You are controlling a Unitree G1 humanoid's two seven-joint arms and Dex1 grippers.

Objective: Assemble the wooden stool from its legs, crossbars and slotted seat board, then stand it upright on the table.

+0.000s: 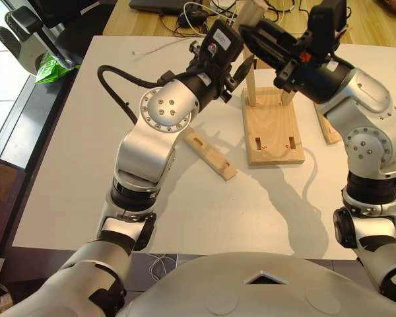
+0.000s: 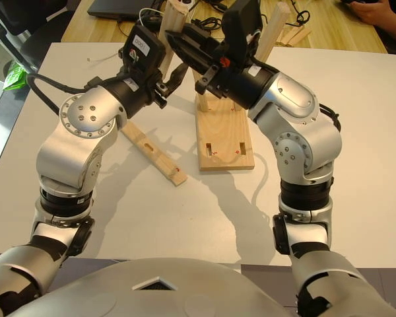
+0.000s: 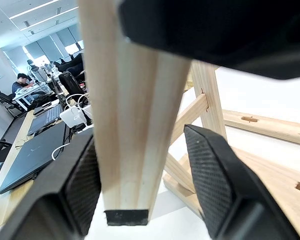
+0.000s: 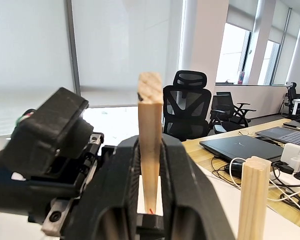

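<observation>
The slotted seat board point(image 1: 274, 135) lies flat on the white table. Two legs rise from its far end, joined by a crossbar point(image 3: 187, 117). My right gripper point(image 4: 150, 150) is shut on the upper part of a separate wooden piece held in the air. My left gripper point(image 3: 140, 140) sits lower on that same piece, open, with one finger point(image 3: 215, 185) clearly off the wood. The two legs stand free beside it. A loose slotted piece point(image 1: 211, 155) lies on the table left of the board.
Another wooden piece point(image 1: 329, 129) lies right of the board, under my right arm. More wooden parts point(image 2: 297, 33), a laptop point(image 1: 158, 5) and cables point(image 1: 198, 13) are on the desk beyond the table. The near half of the table point(image 1: 204, 218) is bare.
</observation>
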